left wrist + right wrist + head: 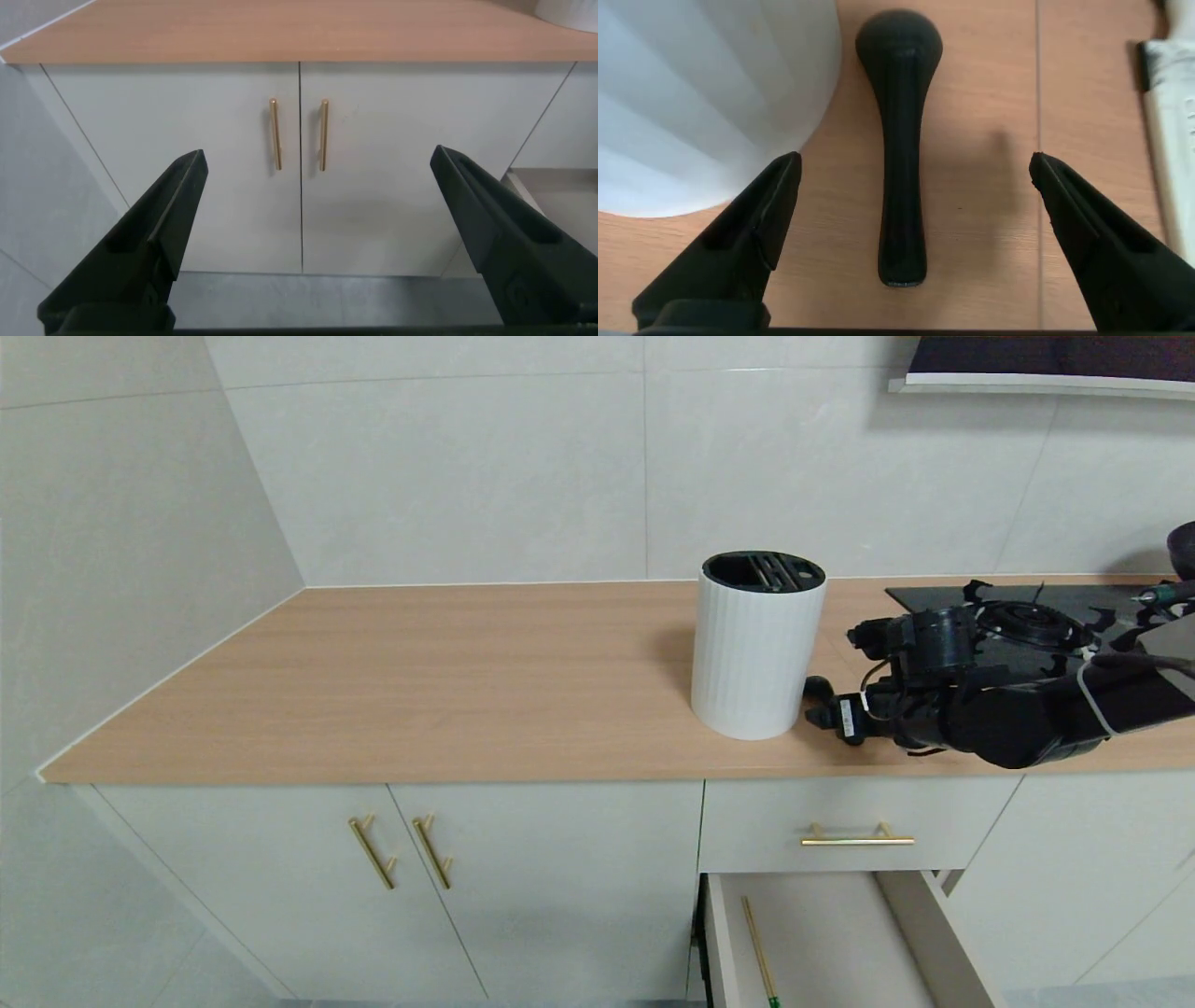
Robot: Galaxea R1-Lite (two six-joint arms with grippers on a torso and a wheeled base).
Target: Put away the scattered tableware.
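Wide-open right pincer (912, 161) straddles black handle (901, 140) beside white holder (701, 84); left pincer (318, 161) gapes empty.

left hand (318, 155) open wide, facing 2 cabinet doors (392, 140) w/ gold handles (275, 133), just under wood surface (280, 28).

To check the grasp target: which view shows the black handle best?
The right wrist view: the black handle lies whole between the open fingers of the right gripper, beside the white utensil holder. The head view shows its rounded end by the holder; the gripper covers the rest. The left wrist view faces cabinet doors.
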